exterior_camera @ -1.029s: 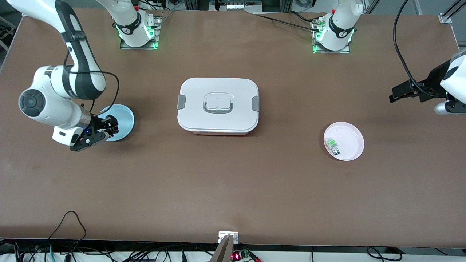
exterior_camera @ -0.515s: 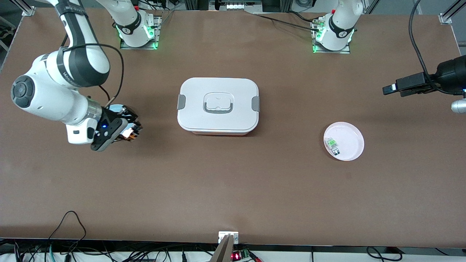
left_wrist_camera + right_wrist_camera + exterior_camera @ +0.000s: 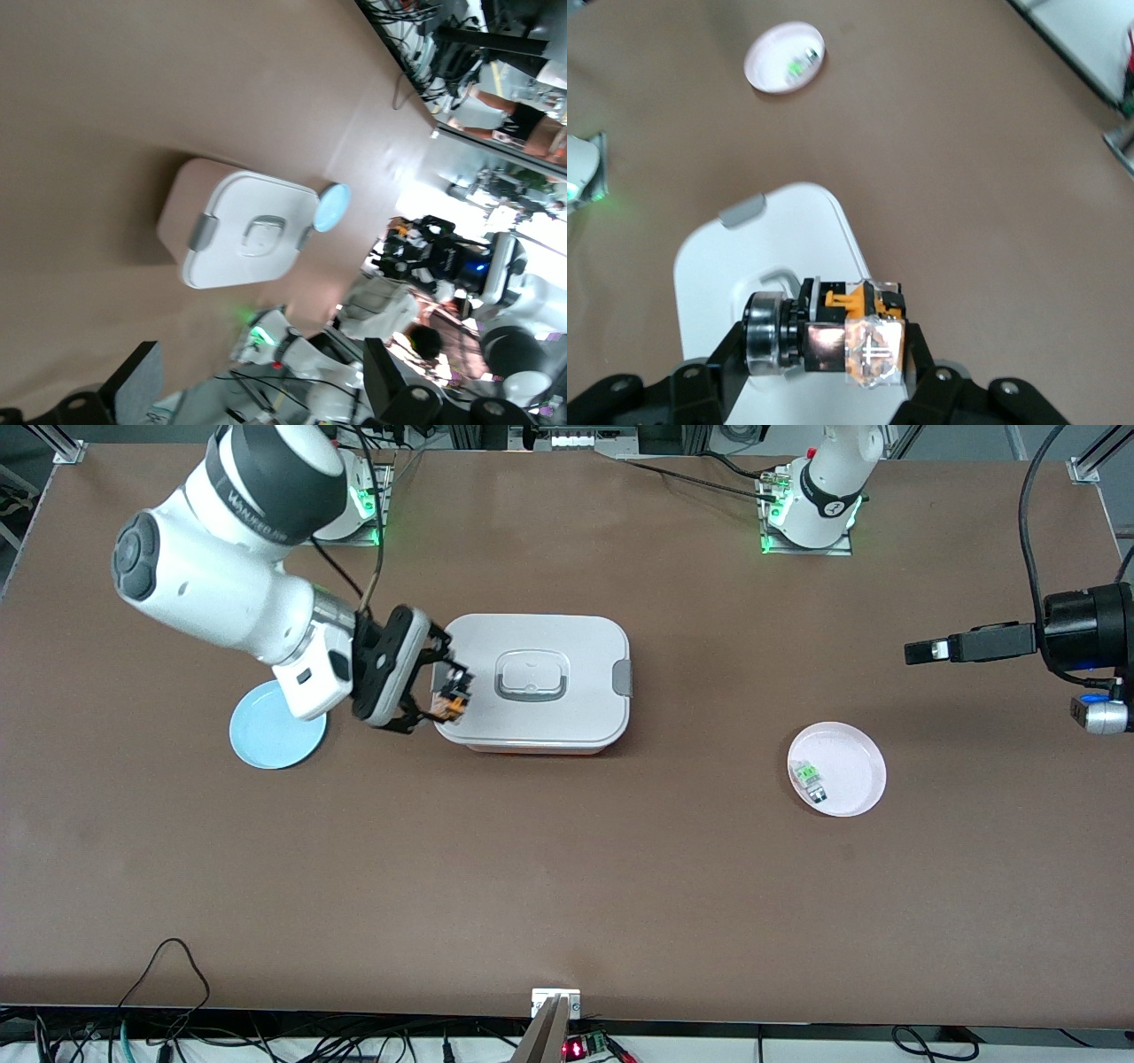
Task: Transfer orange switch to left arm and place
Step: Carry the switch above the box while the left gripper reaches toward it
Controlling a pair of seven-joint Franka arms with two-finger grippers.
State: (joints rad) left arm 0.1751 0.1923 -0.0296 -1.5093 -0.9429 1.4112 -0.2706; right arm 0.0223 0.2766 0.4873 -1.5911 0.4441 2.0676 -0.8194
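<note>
Mid-carry: the right gripper (image 3: 440, 683) has its jaws pinching the orange switch (image 3: 454, 701) above the box (image 3: 567, 717) edge. Left gripper (image 3: 923, 653) moves over the surface's end, jaws spread; the handoff looks next.

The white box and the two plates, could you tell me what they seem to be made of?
The box looks like smooth moulded plastic: matte white lid with rounded corners, grey clips, and a recessed grey-edged handle. The blue plate and the pink plate also look like plastic, going by their flat uniform colour and thin raised rims, though glazed ceramic cannot be ruled out.
</note>
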